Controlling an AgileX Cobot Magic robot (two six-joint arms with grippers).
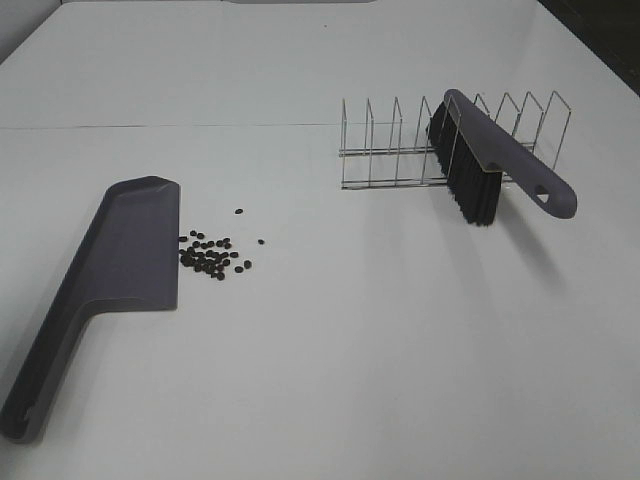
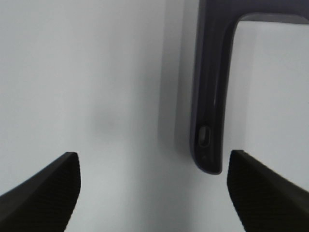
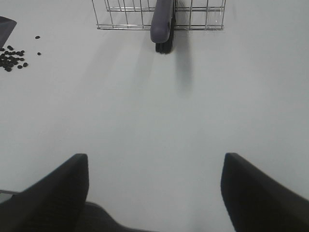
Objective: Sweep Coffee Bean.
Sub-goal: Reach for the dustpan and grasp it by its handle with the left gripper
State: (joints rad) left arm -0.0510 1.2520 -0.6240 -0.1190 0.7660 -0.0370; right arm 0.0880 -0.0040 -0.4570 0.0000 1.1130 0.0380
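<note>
Left wrist view is showing the left claw (image 2: 152, 159) with its two dark fingers standing wide apart and gripping nothing, hanging over the white table (image 2: 96, 72). The end of the dustpan (image 2: 210, 96) handle is lying on the table below the fingers, not touching them.

Right wrist view is showing the right claw (image 3: 154, 159) likewise spread wide and holding nothing above the table. Well ahead of it the brush (image 3: 162, 24) is sitting in the wire rack (image 3: 120, 27), with its handle end pointing back toward the claw.

Exterior high view, read from the middle of the table, is showing the dustpan lying flat at about 9 o'clock, its handle running out toward 7 o'clock and its open edge facing 3 o'clock. The beans (image 1: 210, 255) are lying in a loose scatter right along that edge, the nearest ones just beside it, with a few strays sitting slightly farther out toward 3 o'clock. The rack is standing at about 2 o'clock, well apart from the beans. The brush is resting tilted across it, bristles hanging down and handle sticking out toward 4 o'clock.
</note>
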